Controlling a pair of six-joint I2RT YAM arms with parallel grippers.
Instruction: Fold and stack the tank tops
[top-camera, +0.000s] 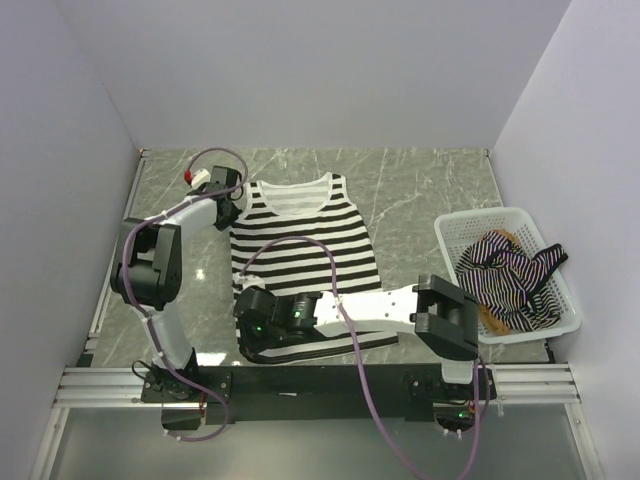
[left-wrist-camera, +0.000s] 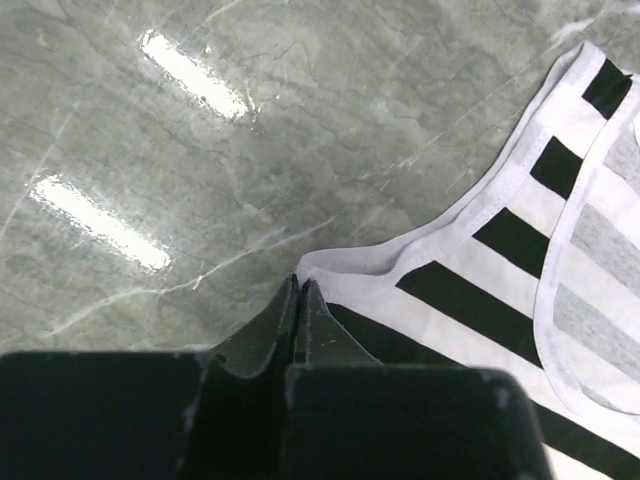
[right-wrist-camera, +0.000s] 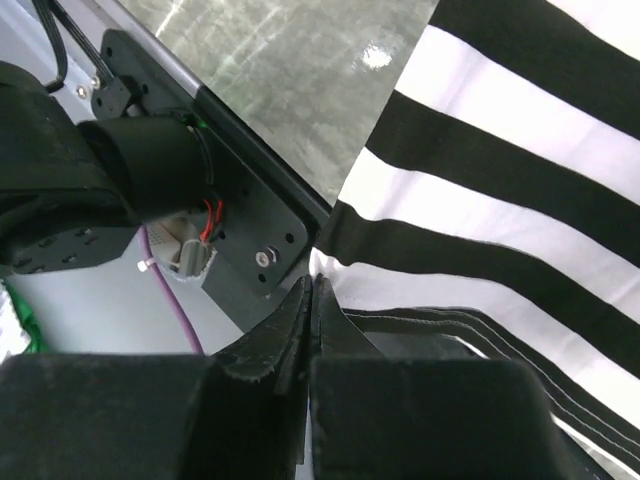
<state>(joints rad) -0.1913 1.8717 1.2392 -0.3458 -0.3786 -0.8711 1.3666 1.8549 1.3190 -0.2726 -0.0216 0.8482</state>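
**A:** Where is the bold black-and-white striped tank top (top-camera: 300, 240)?

**B:** It lies flat on the grey-green marbled desk (top-camera: 420, 190), in the middle of the top view. Its neckline points toward the upper edge of the frame. Its hem is toward the lower edge, partly covered by the right arm (top-camera: 385, 310).

**A:** And the left arm (top-camera: 150, 270)?

**B:** It bends up the left side of the frame and ends at the top's upper left corner, by the armhole. In the left wrist view the left jaws are pressed together, pinching the white-trimmed edge at that corner, low over the desk.

**A:** The right side?

**B:** The right arm lies across the lower part of the frame from right to left, over the hem. The right jaws are closed on the lower left corner of the striped cloth. In the right wrist view the stitched hem runs in under the black fingers (right-wrist-camera: 270, 340). The desk's edge and a black mounting plate (right-wrist-camera: 250, 225) are at the left of that frame.

**A:** The other tops?

**B:** Both are in the white plastic mesh basket (top-camera: 455, 232) at the right edge of the desk, well apart from the striped one. The thin-striped dark tank top with black trim (top-camera: 515, 275) is bunched on top and spills over the basket's right rim. Only slivers of the plain tan-brown tank top (top-camera: 490, 318) show beneath it.

**A:** Anything else?

**B:** A purple cable (top-camera: 352, 350) loops from the right arm over the striped cloth.
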